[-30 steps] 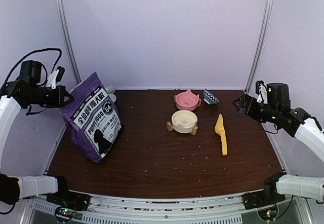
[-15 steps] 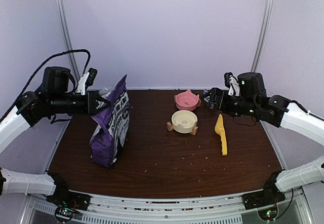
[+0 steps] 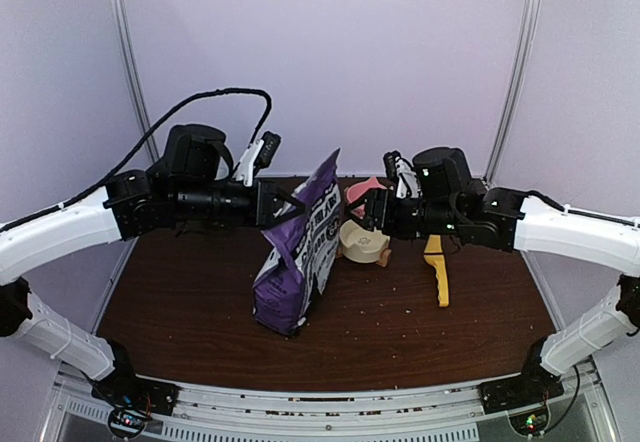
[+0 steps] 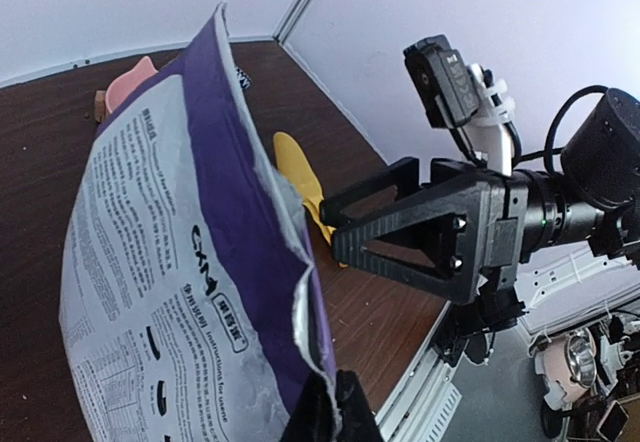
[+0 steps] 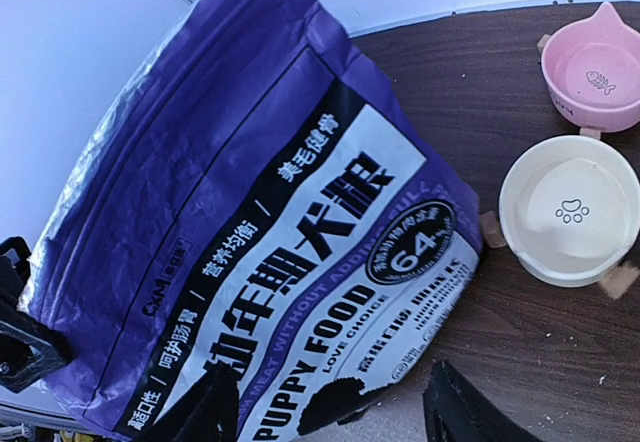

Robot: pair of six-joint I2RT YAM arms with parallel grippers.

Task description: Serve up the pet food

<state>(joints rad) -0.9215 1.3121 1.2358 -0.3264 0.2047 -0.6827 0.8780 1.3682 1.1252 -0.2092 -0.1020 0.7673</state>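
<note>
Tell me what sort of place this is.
Likely a robot test booth: plain lilac walls with metal rails around a brown table, a left arm and right arm bolted at its near edge, and a puppy-food bag, cream bowl, pink bowl and yellow scoop as props.

Purple bag (image 3: 298,252) in all three views

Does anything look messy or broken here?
Yes. The bag has a ragged, torn top edge where the left gripper pinches it, and it leans over instead of standing straight. Little pale crumbs are scattered across the table.
</note>
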